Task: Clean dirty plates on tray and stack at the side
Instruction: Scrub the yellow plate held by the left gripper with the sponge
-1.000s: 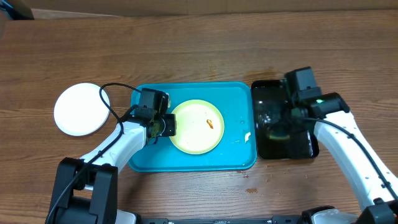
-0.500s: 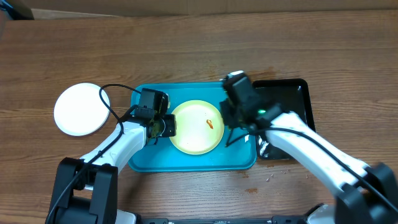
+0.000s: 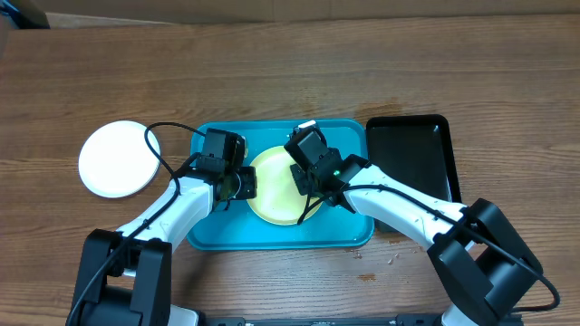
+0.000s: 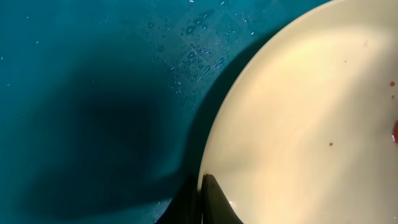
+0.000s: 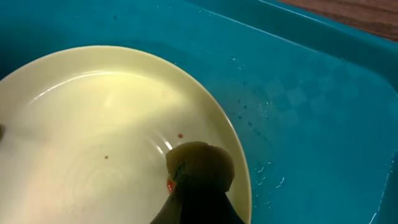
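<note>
The pale yellow-green plate (image 3: pixel 272 195) lies flat in the cyan tray (image 3: pixel 349 145), near the tray's centre. The left fingers (image 4: pixel 214 202) are closed on the plate's left rim. The right fingers (image 5: pixel 199 208) are clamped on an olive-green sponge (image 5: pixel 200 163), which presses on the plate face beside a small orange-red smear (image 5: pixel 169 185). A white plate (image 3: pixel 113 158) rests on the worktop (image 3: pixel 272 72), well left of the tray. A black tray (image 3: pixel 412 163) sits just right of the cyan tray.

My left arm (image 3: pixel 172 210) and right arm (image 3: pixel 399 206) are white-shelled, black-jointed. A thin black cable (image 3: pixel 156 138) loops at the left's ten o'clock; a green light (image 3: pixel 337 168) dots the right.
</note>
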You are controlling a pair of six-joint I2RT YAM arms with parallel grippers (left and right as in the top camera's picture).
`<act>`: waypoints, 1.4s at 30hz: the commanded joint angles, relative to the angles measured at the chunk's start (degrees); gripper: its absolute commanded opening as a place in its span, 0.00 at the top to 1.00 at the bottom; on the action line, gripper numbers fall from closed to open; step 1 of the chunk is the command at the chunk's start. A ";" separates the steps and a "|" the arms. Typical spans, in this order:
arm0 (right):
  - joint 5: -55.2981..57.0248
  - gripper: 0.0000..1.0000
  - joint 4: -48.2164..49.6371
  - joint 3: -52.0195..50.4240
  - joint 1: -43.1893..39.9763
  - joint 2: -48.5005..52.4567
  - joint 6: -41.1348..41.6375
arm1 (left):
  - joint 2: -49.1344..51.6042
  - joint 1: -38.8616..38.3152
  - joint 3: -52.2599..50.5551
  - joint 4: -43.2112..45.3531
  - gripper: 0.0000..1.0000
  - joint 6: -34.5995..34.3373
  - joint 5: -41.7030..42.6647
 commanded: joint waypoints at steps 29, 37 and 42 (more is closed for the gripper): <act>1.68 0.66 -0.63 -1.97 0.26 2.34 0.26 | 0.57 -0.11 -0.15 -0.72 0.96 -0.35 0.26; 1.03 0.59 -1.11 -1.84 0.26 2.34 0.26 | 0.57 -0.11 -0.15 -0.50 0.96 -0.35 0.26; 0.04 0.74 -3.43 -2.25 0.26 2.34 0.28 | 0.57 -0.11 -0.15 -0.28 0.96 -0.35 0.26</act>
